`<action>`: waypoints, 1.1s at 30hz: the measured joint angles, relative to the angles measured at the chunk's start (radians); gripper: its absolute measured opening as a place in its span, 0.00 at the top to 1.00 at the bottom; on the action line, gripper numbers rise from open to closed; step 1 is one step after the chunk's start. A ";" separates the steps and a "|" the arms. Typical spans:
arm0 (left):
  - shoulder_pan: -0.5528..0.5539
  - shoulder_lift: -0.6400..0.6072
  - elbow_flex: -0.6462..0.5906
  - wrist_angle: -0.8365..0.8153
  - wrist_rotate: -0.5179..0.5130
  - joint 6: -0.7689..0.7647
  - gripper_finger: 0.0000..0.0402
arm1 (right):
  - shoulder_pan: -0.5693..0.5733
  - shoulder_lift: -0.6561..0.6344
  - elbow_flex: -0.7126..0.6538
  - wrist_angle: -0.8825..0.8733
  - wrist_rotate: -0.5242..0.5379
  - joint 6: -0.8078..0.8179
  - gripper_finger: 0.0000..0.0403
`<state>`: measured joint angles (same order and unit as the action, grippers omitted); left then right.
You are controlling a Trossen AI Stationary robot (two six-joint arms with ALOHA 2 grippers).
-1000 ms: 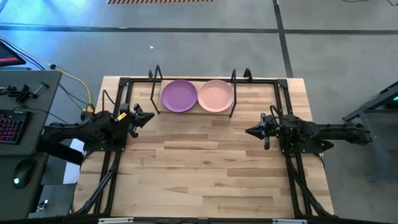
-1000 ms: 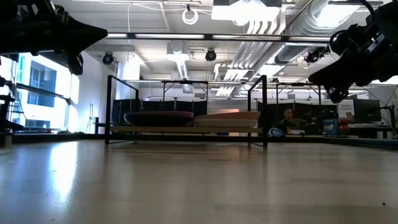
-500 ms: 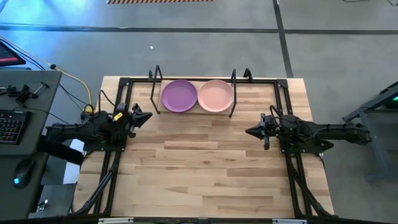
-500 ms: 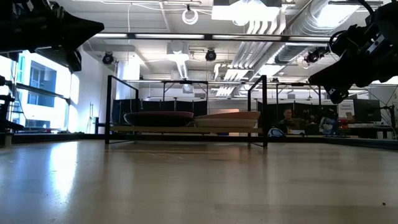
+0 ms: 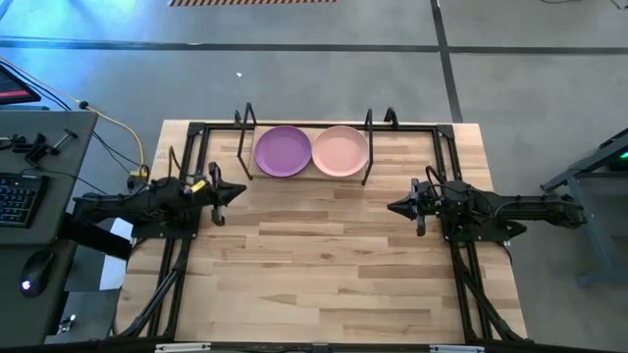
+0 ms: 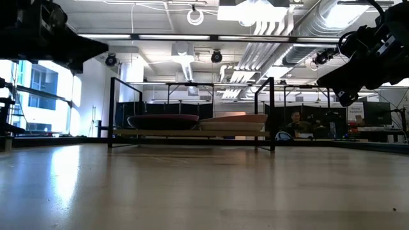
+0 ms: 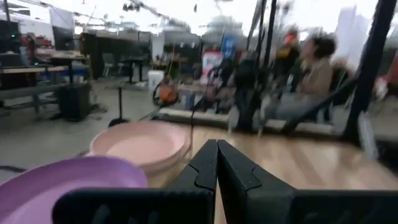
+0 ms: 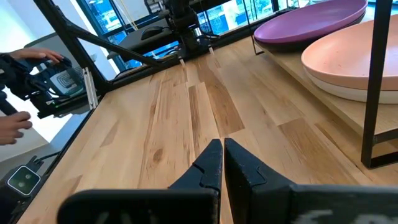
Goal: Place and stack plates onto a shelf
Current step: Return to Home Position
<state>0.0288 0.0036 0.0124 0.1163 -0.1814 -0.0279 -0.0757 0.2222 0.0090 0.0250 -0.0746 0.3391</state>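
Note:
The purple plate (image 5: 283, 151) and the pale pink plate (image 5: 340, 151) lie side by side on the shelf (image 6: 192, 133) at the table's far edge. In the right wrist view the purple plate (image 8: 311, 22) rests on a dark plate (image 8: 283, 45), and the pink plate (image 8: 348, 56) rests on a cream-white one (image 8: 339, 92). My left gripper (image 5: 240, 190) hovers shut at the table's left, pointing toward the right edge, with the plates ahead of it (image 7: 217, 155). My right gripper (image 5: 391, 207) hovers shut at the table's right, pointing left (image 8: 222, 155). Neither holds anything.
Bare wooden tabletop (image 5: 324, 265) lies between the arms and the near edge. Black wire uprights (image 8: 379, 81) frame the shelf. A desk with a keyboard (image 5: 15, 201) stands left of the table. A seated person (image 7: 314, 68) and a person's hand (image 8: 22, 59) show beyond the table.
My left gripper has rolled about the line it points along and has stayed shut above the table's left side. My right arm has kept still. The plates have not moved.

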 joint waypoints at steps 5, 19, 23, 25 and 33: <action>-0.011 0.000 0.000 -0.078 -0.037 0.007 1.00 | 0.000 0.000 0.000 0.000 0.000 0.000 1.00; -0.010 0.010 0.000 -0.077 -0.023 -0.126 1.00 | 0.000 0.000 0.000 0.000 0.000 0.000 1.00; -0.010 0.010 0.000 -0.075 -0.023 -0.126 1.00 | 0.000 0.000 -0.001 0.000 0.000 0.000 1.00; -0.010 0.010 0.000 -0.074 -0.023 -0.126 1.00 | 0.000 0.000 -0.001 0.000 0.000 0.000 1.00; -0.010 0.010 0.000 -0.075 -0.023 -0.126 1.00 | 0.000 -0.003 -0.001 0.000 0.000 -0.001 1.00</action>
<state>0.0193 0.0135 0.0120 0.0418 -0.2043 -0.1538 -0.0757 0.2194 0.0082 0.0250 -0.0750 0.3378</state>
